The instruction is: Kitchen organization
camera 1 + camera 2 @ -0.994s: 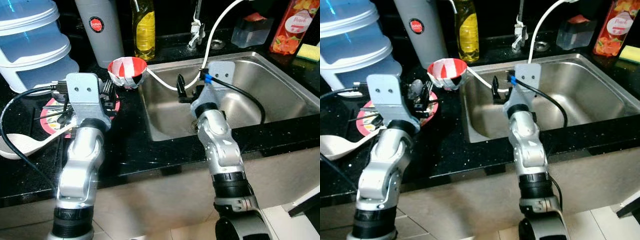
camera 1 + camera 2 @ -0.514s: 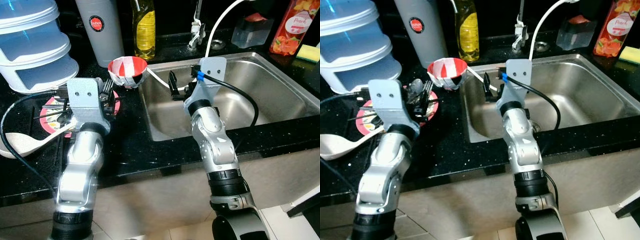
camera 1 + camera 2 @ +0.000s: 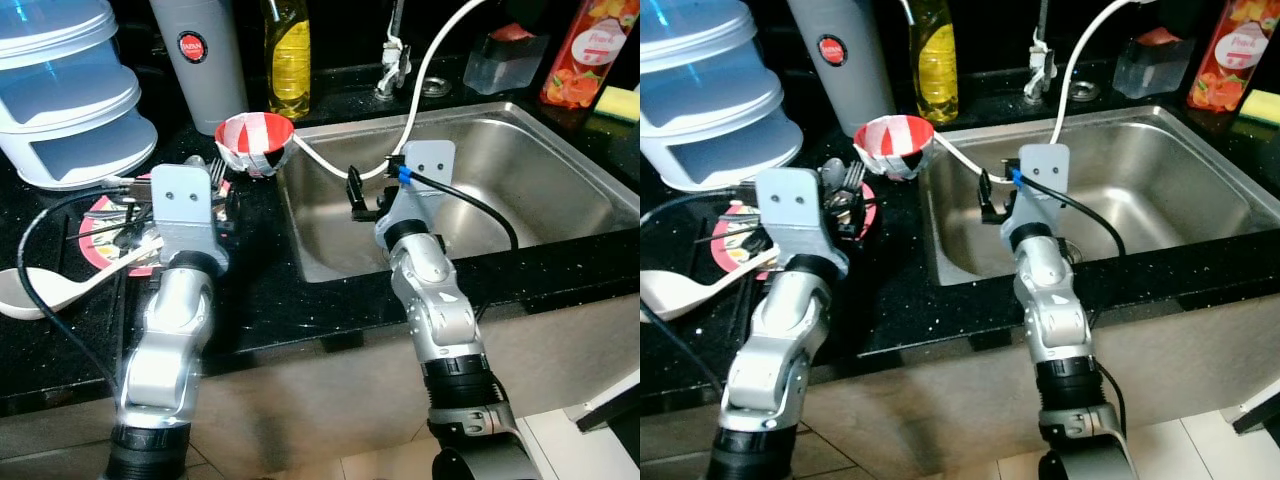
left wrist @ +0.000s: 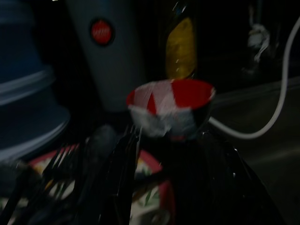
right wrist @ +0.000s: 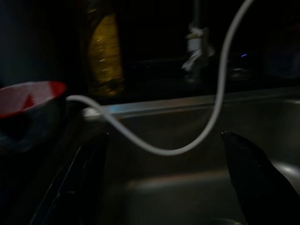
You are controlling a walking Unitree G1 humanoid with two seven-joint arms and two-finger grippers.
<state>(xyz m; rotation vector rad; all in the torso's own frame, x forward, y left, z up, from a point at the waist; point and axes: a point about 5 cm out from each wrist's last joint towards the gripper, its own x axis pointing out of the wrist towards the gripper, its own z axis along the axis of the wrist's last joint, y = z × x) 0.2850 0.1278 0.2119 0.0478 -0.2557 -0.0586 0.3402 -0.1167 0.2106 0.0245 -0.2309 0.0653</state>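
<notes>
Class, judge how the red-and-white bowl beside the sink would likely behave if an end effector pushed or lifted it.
The red-and-white bowl looks thin-walled and crumpled, so probably light and easily dented. Its narrow base suggests it may tip or slide on the glossy black counter. Sitting at the sink edge, a push could drop it in.

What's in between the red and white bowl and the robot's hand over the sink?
A white hose droops across that gap, from beside the red and white bowl past the right gripper over the sink. Both eye views and the right wrist view show it.
</notes>
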